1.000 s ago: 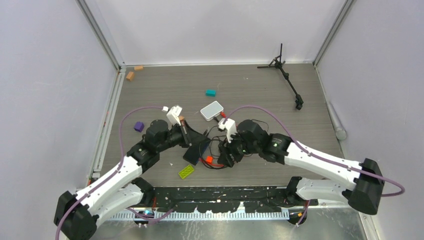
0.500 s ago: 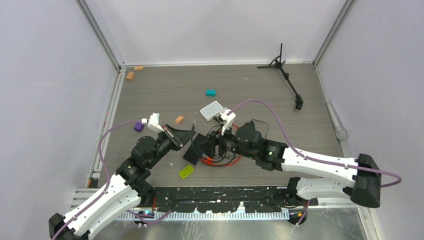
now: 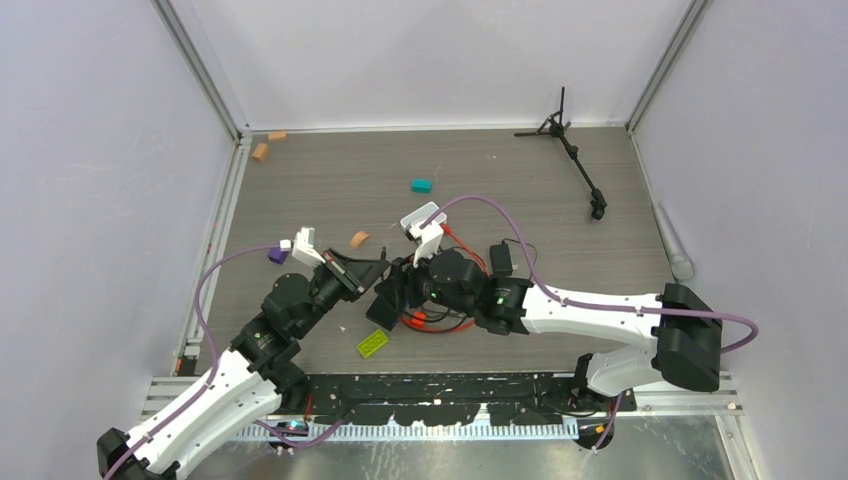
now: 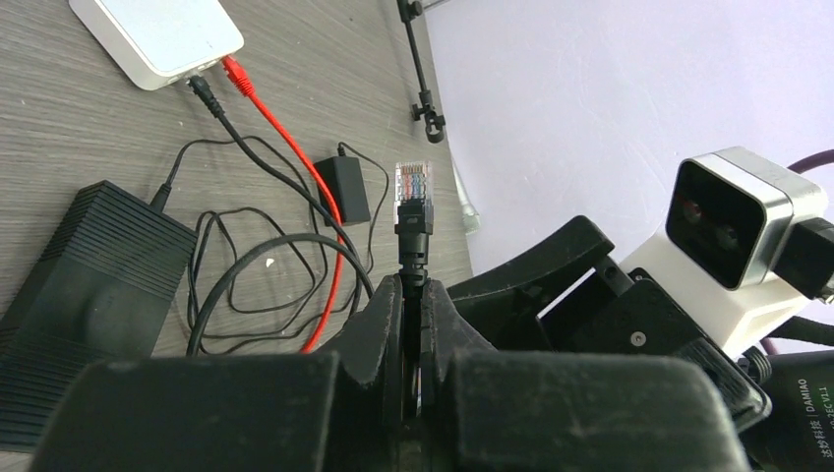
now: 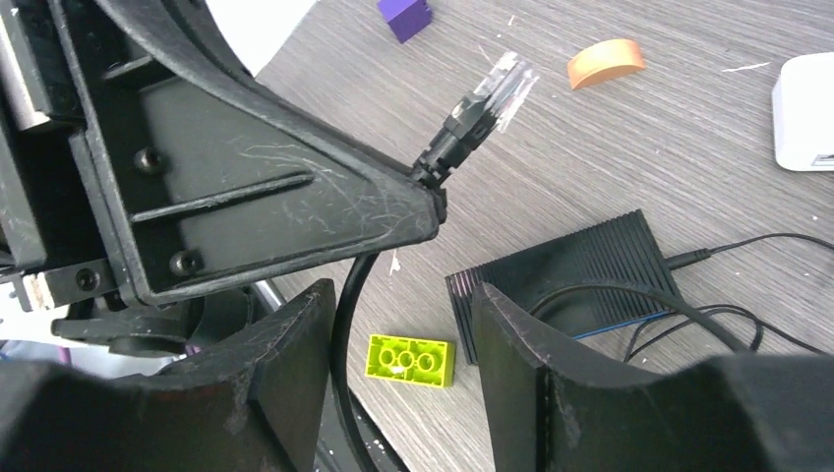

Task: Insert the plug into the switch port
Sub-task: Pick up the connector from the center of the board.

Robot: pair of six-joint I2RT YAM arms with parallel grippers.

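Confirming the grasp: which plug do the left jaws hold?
The clear-tipped plug with a black boot, upright in the left gripper, jaws shut; the red-booted plug and black barrel plug sit in the white box.

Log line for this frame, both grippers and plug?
left gripper: shut on plug | right gripper: open, close beside left gripper, holding nothing | plug: not in any port

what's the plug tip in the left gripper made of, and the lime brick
The plug: clear glossy plastic, it seems; coloured wires show through it, above a matte black boot. The lime brick: likely hard moulded plastic, smooth, with round studs on top.
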